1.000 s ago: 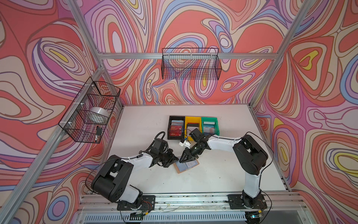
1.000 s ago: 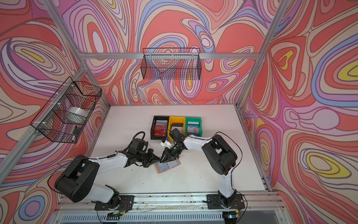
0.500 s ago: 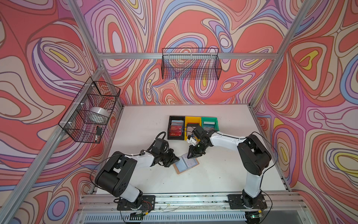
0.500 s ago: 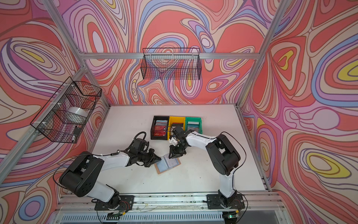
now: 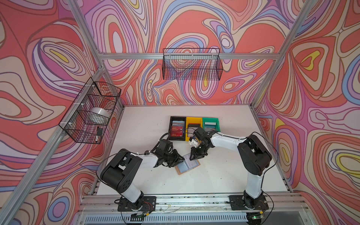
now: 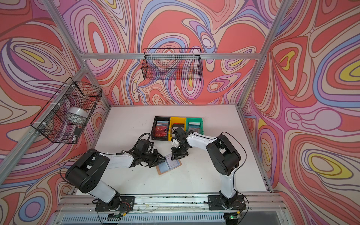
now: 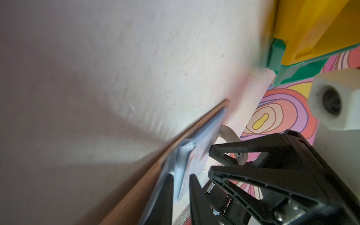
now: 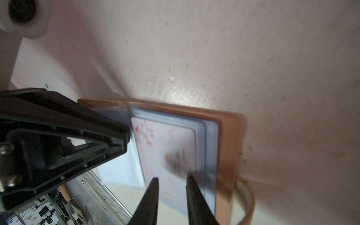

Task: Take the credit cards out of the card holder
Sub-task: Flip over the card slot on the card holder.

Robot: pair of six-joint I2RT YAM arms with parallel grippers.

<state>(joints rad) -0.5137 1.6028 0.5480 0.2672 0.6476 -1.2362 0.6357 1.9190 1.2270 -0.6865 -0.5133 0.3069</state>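
1. The tan leather-like booklet card holder [image 8: 228,148] is motion-blurred in the right wrist view, and its strap tab [image 8: 247,196] runs off the picture's edge.
2. There the black left gripper [image 8: 116,140] hides part of the holder's pages.
3. The near end of the pale blossom-printed credit card [image 8: 165,144] lies behind the right gripper [image 8: 172,181] jaws; contact cannot be told.
4. In the left wrist view, the clear bluish sleeve page [image 7: 183,159] between the left jaws is blurred.
5. In both top views the right arm [image 5: 224,139] covers the front of the yellow plastic bin [image 5: 193,118].

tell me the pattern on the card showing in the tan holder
Thin pale pink card: red blossom sprigs; best in right wrist view.
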